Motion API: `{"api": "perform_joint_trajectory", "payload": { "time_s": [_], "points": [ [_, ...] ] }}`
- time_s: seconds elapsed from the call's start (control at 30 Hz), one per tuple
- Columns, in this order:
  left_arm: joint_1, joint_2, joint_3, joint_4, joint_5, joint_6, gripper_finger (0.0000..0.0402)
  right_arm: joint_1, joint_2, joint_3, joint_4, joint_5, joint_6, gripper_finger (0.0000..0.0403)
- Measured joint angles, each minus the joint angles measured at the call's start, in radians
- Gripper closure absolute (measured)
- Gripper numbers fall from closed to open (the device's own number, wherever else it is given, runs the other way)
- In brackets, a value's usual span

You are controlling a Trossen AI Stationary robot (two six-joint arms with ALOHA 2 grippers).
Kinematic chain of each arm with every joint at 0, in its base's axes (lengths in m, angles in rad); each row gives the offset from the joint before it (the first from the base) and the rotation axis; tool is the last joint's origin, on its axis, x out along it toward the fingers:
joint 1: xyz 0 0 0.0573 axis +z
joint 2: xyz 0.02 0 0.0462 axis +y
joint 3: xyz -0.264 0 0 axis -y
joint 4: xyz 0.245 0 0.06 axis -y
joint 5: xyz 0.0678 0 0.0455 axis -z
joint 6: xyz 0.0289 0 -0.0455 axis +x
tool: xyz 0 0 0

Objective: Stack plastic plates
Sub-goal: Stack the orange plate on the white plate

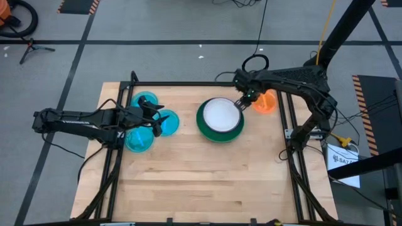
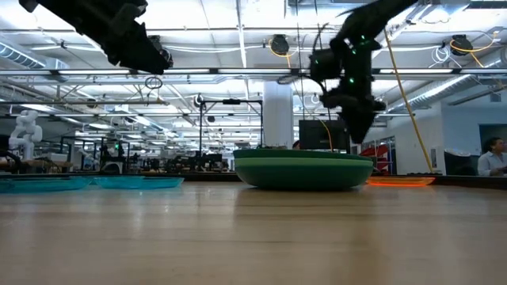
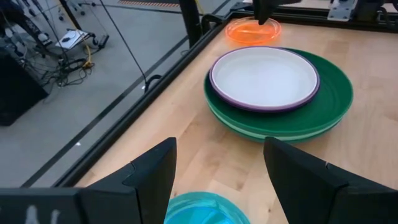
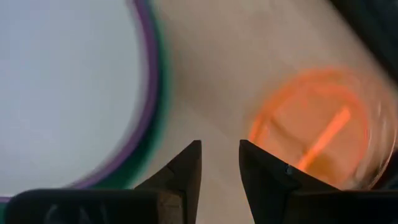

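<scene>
A stack of plates (image 1: 220, 119) rests on the table's middle: a white plate (image 3: 264, 76) within a purple rim (image 3: 311, 96), on a dark green plate (image 3: 333, 93), over a lighter green edge (image 3: 267, 134). An orange divided plate (image 1: 265, 102) lies flat to the stack's right. Three translucent blue plates (image 1: 146, 100) (image 1: 167, 123) (image 1: 138, 140) lie at the left. My left gripper (image 1: 154, 119) hangs open, raised above the blue plates (image 3: 199, 211). My right gripper (image 1: 242, 103) hovers between the stack and the orange plate (image 4: 317, 134), its fingers a narrow gap apart, holding nothing.
A black frame (image 1: 207, 83) runs along the table's far edge and down both sides. Bare wood (image 1: 207, 182) fills the table's near half. In the low view a person (image 2: 493, 157) sits far off in the room at the right.
</scene>
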Motion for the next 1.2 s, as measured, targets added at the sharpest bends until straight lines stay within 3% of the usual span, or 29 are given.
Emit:
{"api": "perform_joint_trajectory", "payload": {
  "time_s": [0.13, 0.43, 0.8, 1.07, 1.2],
  "points": [
    [0.0, 0.0, 0.0, -0.001, 0.0, 0.0, 0.0156, -0.072, -0.001, -0.072, 0.011, -0.046, 0.013, 0.03],
    [0.0, 0.0, 0.0, 0.0, 0.0, 0.012, 0.0156, -0.108, 0.001, -0.201, 0.188, -0.008, 0.064, 0.03],
    [0.0, 0.0, 0.0, 0.0, 0.0, 0.012, 0.0156, -0.109, 0.021, -0.208, 0.248, 0.039, 0.039, 0.0302],
    [0.0, 0.0, 0.0, -0.003, 0.0, 0.013, 0.0156, -0.11, 0.035, -0.208, 0.304, 0.037, 0.049, 0.0382],
    [0.0, 0.0, 0.0, -0.002, 0.0, 0.021, 0.0156, -0.11, 0.035, -0.208, 0.301, 0.033, 0.078, 0.0384]
  ]
}}
